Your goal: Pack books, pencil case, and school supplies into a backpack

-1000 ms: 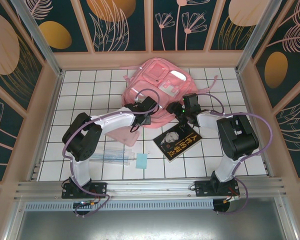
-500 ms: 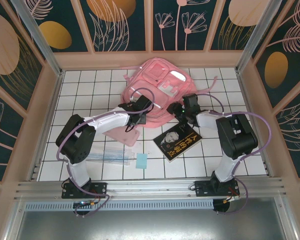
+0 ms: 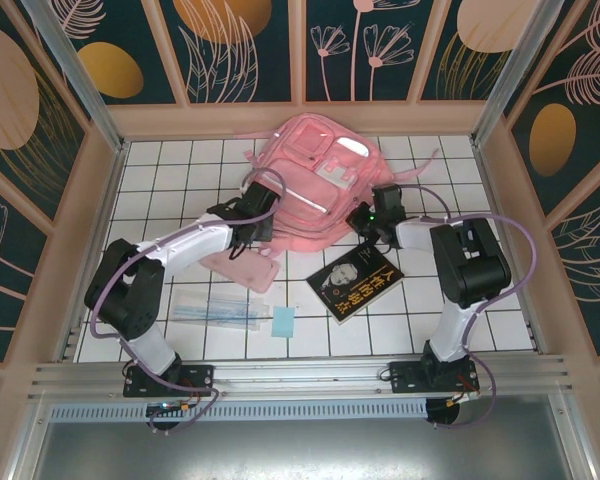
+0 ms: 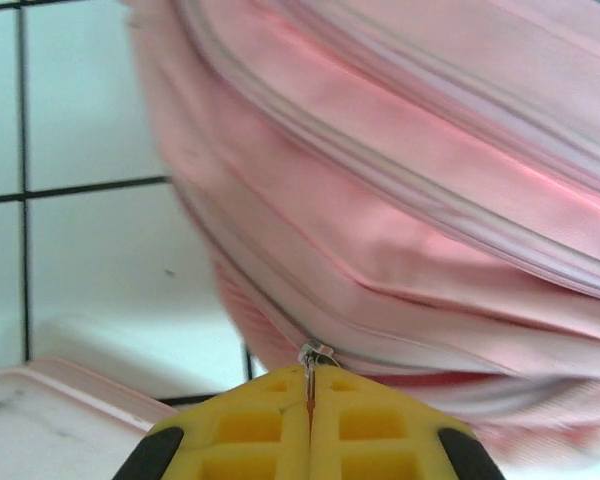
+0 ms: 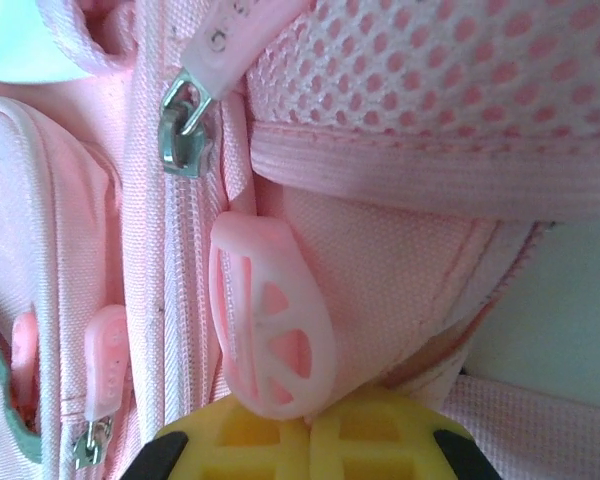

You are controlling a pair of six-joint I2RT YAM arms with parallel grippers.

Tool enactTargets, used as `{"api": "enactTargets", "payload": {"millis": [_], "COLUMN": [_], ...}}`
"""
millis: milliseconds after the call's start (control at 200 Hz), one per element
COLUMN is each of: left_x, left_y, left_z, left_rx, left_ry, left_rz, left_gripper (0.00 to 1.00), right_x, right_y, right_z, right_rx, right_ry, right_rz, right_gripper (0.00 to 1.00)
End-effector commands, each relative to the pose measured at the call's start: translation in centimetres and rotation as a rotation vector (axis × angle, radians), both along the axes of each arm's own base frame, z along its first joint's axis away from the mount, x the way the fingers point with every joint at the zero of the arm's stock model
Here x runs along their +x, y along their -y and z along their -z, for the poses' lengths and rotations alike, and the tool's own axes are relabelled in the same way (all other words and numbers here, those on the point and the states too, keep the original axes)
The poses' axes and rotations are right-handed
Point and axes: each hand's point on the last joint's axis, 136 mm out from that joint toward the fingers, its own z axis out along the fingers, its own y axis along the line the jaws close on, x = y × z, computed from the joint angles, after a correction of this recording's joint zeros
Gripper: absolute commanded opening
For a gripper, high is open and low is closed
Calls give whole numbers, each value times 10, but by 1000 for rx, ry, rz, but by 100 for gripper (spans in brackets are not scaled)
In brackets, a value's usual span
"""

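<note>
The pink backpack (image 3: pixel 315 175) lies at the back middle of the tiled table. My left gripper (image 3: pixel 252 216) is at its near left edge, shut on a small metal zipper pull (image 4: pixel 314 354); the yellow fingertips (image 4: pixel 265 420) meet below the zip line. My right gripper (image 3: pixel 366 218) is at the near right edge, shut on the backpack's fabric edge beside a pink rubber tab (image 5: pixel 272 325). The black book (image 3: pixel 355 282) lies in front of the backpack. The pink pencil case (image 3: pixel 242 268) lies below my left arm. The clear packet of sticks (image 3: pixel 215 310) and the blue pad (image 3: pixel 284 321) rest nearer.
Wooden walls (image 3: pixel 100 200) close in the table on three sides. A second metal zipper slider (image 5: pixel 183 135) with a pale pull sits on the backpack above the rubber tab. White tiles (image 3: pixel 460 320) lie bare at the right front.
My left gripper has travelled left along the backpack's near edge with the zipper pull. My right gripper has closed on the backpack's right edge. The backpack shifted slightly.
</note>
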Motion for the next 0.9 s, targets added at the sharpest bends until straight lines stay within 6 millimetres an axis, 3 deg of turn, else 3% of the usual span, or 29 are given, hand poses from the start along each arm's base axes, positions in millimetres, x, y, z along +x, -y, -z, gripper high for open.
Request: {"api": "enactTargets", "payload": {"millis": [0, 190, 370, 460, 490, 585, 665, 751, 791, 891], "left_x": [7, 2, -35, -50, -53, -50, -40, -25, -19, -3], "left_y": [-42, -12, 52, 81, 90, 111, 126, 139, 145, 159], "left_z": [-7, -5, -25, -32, -34, -42, -48, -53, -44, -47], "left_rx": [118, -8, -202, -307, -348, -432, -456, -481, -479, -507], "left_ry": [42, 13, -9, -39, -47, -46, -30, -7, -18, -1], "left_rz": [-71, 49, 249, 294, 302, 315, 331, 329, 318, 308], "left_gripper": [0, 0, 0, 0, 0, 0, 0, 0, 0, 0], "right_x": [14, 40, 87, 100, 101, 94, 77, 53, 39, 4], "right_y": [55, 73, 74, 70, 68, 72, 76, 77, 77, 66], "right_z": [-8, -19, -34, -46, -50, -64, -76, -91, -92, -88], "right_rx": [-118, -153, -191, -192, -195, -217, -228, -218, -209, -115], "right_ry": [44, 88, 139, 151, 155, 157, 143, 137, 120, 65], "right_rz": [118, 138, 107, 80, 71, 61, 55, 46, 42, 13], "right_gripper": [0, 0, 0, 0, 6, 34, 49, 55, 57, 62]}}
